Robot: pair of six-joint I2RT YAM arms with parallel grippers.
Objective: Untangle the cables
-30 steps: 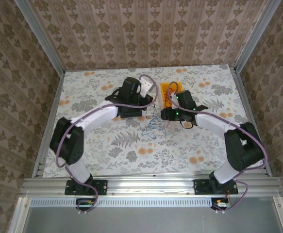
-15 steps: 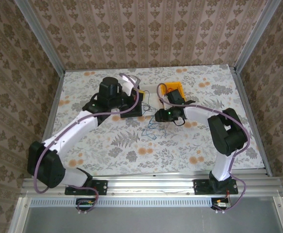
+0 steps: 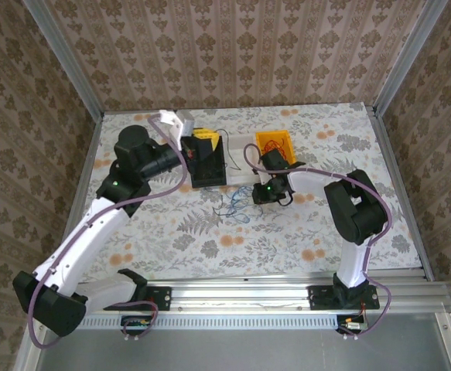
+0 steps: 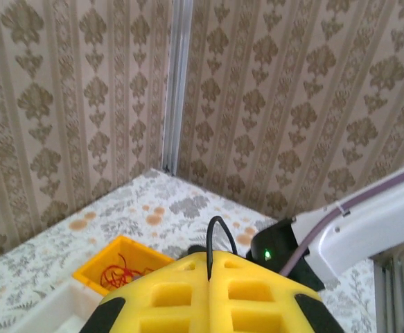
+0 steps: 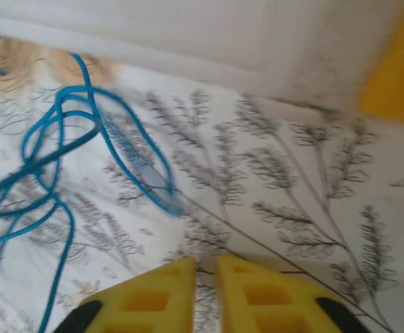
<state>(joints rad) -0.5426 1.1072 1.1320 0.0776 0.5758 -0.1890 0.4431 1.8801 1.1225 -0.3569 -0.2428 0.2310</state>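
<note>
Your left arm's stretched out and raised, left gripper (image 4: 208, 259) clamped tight; right gripper (image 5: 205, 262) low, jaws nearly together.

On my overhead feed, wallpaper walls (image 3: 233, 46) in beige damask stripes close the cell at 9, 12 and 3 o'clock. Aluminium posts (image 3: 63, 58) rise at the 11 and 1 o'clock corners. I see the table (image 3: 171, 239) covered by a pale floral cloth with orange blooms. An aluminium rail (image 3: 240, 295) edges it at 6 o'clock. The light is soft and even.
</note>
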